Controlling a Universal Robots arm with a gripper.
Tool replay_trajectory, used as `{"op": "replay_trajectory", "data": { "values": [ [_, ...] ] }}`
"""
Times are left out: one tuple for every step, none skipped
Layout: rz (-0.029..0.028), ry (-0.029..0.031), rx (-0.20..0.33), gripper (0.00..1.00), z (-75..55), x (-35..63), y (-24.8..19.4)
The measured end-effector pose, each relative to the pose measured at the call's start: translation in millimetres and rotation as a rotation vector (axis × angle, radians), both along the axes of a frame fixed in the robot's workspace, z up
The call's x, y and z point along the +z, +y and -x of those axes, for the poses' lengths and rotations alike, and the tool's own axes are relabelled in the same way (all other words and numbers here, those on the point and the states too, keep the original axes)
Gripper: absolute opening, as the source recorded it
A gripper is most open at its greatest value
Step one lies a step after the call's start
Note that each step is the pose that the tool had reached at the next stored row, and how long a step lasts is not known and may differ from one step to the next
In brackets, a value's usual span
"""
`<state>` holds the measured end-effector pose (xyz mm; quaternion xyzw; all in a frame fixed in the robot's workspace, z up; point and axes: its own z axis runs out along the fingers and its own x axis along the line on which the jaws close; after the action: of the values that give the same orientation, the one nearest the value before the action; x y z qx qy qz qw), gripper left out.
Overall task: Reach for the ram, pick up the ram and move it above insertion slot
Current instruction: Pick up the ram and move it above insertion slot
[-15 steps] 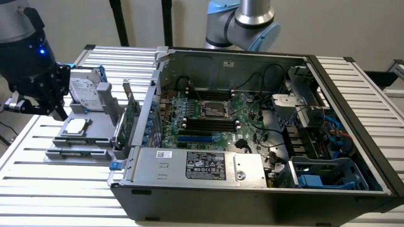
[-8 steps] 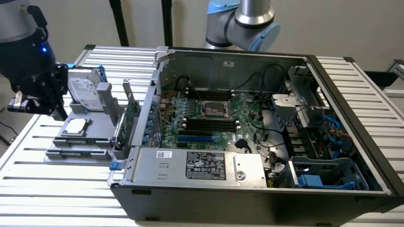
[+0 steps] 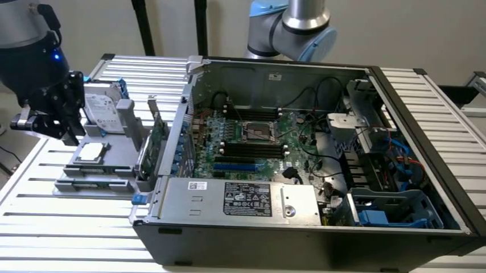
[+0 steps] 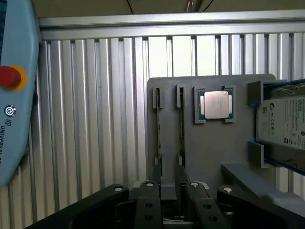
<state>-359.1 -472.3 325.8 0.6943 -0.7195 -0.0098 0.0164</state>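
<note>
Wrist view: tool (image 4: 170,183) jaws parted, nothing held; ram (image 4: 181,126) edge-on in gray holder (image 4: 214,152), just beyond tool.

- The ram (image 4: 181,126) stands edge-on in a slot of the grey holder (image 4: 214,157), a thin dark strip whose chips cannot be made out.
- The gripper (image 4: 170,174) is cut off by the picture's edge in the wrist view.
- The hard drive (image 4: 286,126) and the teach pendant (image 4: 14,95) are each cut by an edge, and the pendant's lettering breaks off.
- In the exterior view, a second arm (image 3: 296,25) is cropped at the top.
- The power supply (image 3: 247,200) label is too small to read.
</note>
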Motion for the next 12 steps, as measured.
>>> {"op": "replay_trajectory", "data": {
  "values": [
    [-0.0001, -0.0005, 0.0, 0.31, 0.4, -1.4, 0.6],
    [0.0, -0.0017, 0.0, 0.31, 1.2, -3.1, 0.9],
    [0.0, -0.0023, 0.0, 0.31, 2.5, -4.9, 1.2],
    [0.0001, -0.0026, 0.0, 0.31, 4.3, -6.6, 1.5],
    [0.0002, -0.0027, 0.0, 0.31, 6.4, -8.4, 1.7],
    [0.0001, -0.0031, 0.0, 0.31, 8.6, -10.3, 1.9],
    [0.0, -0.0033, 0.0, 0.31, 10.8, -12.1, 2.0],
    [-0.0001, -0.0036, 0.0, 0.31, 12.7, -14.2, 2.1],
    [-0.0002, -0.0037, 0.0, 0.31, 13.3, -16.0, 2.1],
    [0.0, -0.0035, 0.0, 0.31, 13.4, -17.7, 2.0],
    [0.0001, -0.0034, 0.0, 0.31, 13.4, -19.5, 2.0],
    [0.0, -0.0035, 0.0, 0.31, 13.4, -21.3, 2.0]
  ]
}}
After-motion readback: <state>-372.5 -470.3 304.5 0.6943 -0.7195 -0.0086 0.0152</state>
